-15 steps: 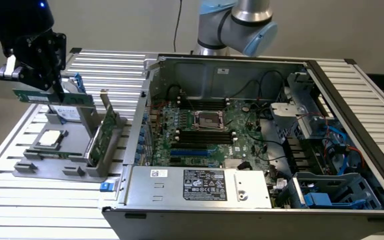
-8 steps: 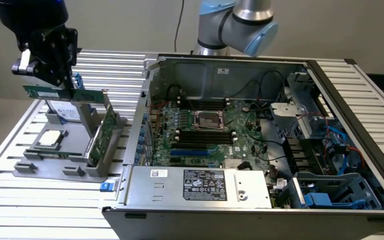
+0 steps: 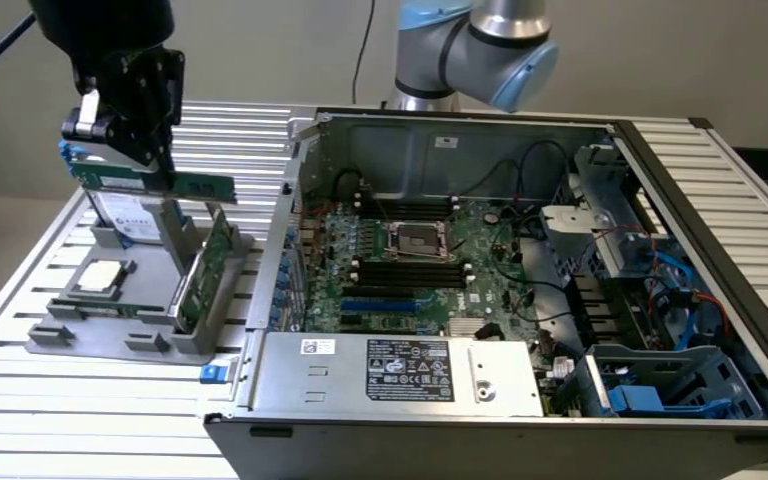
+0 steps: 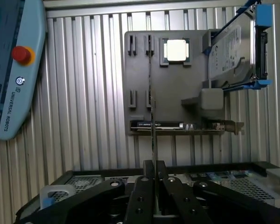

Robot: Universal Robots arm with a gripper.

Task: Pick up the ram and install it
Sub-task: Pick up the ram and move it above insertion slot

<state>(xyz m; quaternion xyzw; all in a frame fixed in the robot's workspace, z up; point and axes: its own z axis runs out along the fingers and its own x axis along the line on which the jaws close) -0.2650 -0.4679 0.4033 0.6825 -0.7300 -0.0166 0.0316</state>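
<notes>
- High at the exterior view's left, above the slatted table: black two-finger gripper (image 3: 155, 160), jaws clamped tight on the long, thin green ram (image 3: 204, 186) stick with dark chips.
- Ram held level, long edge running left to right, ends sticking out on both sides of the fingers.
- From the wrist: ram (image 4: 152, 116) edge-on as a thin dark line, pinched between the gripper (image 4: 154, 167) fingers.
- Directly beneath: flat grey plastic holder tray (image 3: 91, 340), carrying a square silver processor chip (image 3: 101, 278), a silver boxy hard drive with blue rails (image 3: 128, 215) standing upright, and a tall green expansion card (image 3: 213, 265) on edge at the tray's right.
- Ram well to the side of the hard drive, not over it.
- Right of the tray: narrow strip of bare silver slatted table (image 3: 91, 420), then the upright left wall of the open black computer case (image 3: 291, 190).
- Inside the case, open from above: green motherboard (image 3: 491, 290), square metal processor socket (image 3: 418, 238), long black memory slots (image 3: 411, 272) just near of it, running left to right.
- Free air over the slots; black cables (image 3: 531, 165) looped farther right and far, silver power supply box (image 3: 404, 372) along the near edge.
- Grey-blue teach pendant with red button (image 4: 9, 70) on the table beside the tray, apart from it.
</notes>
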